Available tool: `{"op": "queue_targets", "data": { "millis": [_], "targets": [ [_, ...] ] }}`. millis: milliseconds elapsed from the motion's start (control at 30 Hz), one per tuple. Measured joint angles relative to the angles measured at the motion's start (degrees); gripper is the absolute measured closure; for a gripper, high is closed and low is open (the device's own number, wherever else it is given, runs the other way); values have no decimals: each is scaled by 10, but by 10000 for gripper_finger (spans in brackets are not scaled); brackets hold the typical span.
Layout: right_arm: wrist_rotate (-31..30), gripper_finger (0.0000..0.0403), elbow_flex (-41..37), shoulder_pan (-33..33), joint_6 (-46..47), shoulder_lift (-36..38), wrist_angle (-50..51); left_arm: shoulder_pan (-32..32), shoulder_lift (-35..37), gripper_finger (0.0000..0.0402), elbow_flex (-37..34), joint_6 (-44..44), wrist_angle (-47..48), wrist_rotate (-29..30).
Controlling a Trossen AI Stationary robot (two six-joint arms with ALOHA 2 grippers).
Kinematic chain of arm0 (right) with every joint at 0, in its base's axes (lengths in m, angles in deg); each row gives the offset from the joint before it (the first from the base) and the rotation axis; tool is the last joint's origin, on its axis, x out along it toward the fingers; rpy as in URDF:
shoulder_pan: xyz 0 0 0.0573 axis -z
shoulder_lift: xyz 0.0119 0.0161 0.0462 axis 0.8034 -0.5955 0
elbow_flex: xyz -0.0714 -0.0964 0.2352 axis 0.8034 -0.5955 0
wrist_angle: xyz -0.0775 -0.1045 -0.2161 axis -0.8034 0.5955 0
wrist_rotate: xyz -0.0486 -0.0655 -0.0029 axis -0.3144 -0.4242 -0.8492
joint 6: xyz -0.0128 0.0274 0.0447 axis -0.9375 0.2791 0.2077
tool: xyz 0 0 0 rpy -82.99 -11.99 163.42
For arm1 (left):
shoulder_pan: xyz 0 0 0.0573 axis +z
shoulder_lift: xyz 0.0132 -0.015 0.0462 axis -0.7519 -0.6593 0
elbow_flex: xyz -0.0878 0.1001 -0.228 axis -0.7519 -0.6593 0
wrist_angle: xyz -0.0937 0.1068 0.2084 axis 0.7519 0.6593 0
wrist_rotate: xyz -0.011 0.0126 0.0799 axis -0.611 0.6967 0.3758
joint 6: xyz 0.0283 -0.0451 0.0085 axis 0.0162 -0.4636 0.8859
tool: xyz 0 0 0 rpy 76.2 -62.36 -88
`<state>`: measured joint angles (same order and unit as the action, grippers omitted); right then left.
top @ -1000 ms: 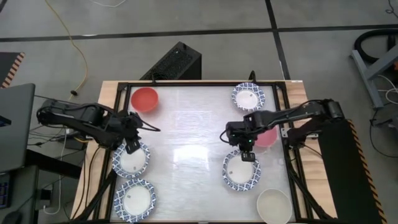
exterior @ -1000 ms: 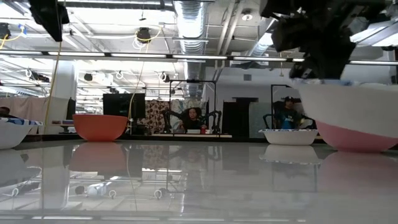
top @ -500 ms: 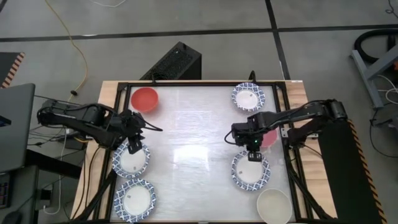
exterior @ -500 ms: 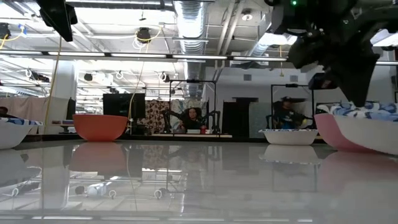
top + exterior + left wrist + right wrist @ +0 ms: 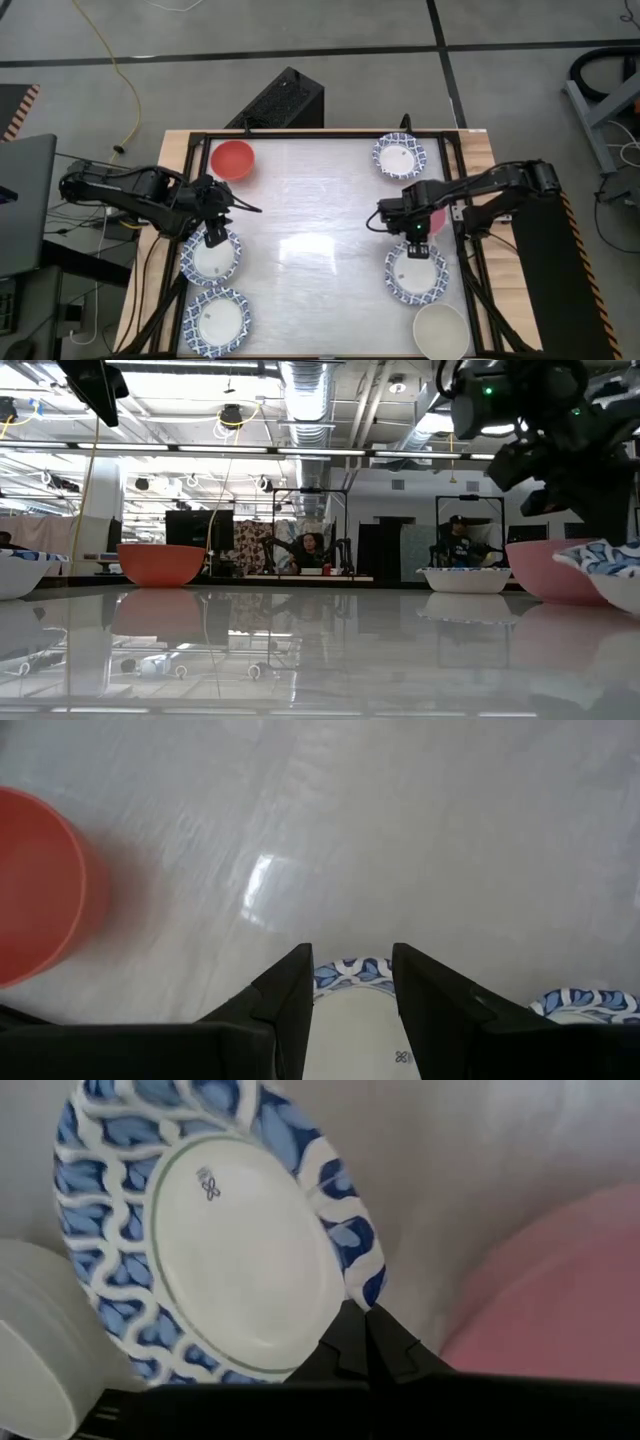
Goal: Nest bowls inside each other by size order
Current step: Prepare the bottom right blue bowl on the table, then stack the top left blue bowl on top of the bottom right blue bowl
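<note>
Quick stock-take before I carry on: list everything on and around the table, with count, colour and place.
Blue-rimmed bowls: four, white with blue pattern; far right, near right in the right pincer, two at left, and.
Red bowl: one, far left corner.
Pink bowl: one, right edge, partly under the right arm.
Cream bowl: one, plain, near right corner.
Table: one, glossy white top.
Black case: one, on the floor beyond the table.
People: three, seated in the room behind, low view.
Left pincer: part open over a left blue-rimmed bowl's rim.
Right pincer: shut on the near-right bowl's rim.
</note>
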<state>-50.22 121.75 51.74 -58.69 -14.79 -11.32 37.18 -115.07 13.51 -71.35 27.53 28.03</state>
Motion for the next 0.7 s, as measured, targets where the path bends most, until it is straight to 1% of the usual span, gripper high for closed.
{"op": "queue_targets", "data": {
  "millis": [133, 333, 500, 700],
  "targets": [
    [-3, 389, -8, 0, 8, 0, 2, 0, 0, 274, 0, 0, 0, 3],
    [-15, 354, -9, 0, 19, 0, -1, 0, 0, 264, 0, 5, 11, 5],
    [-3, 326, -8, 0, 25, 20, -10, 0, 0, 235, 0, 14, 18, 0],
    [-13, 290, -2, 3, 58, 80, -14, 0, 0, 191, 0, 15, 19, 11]
  ]
}}
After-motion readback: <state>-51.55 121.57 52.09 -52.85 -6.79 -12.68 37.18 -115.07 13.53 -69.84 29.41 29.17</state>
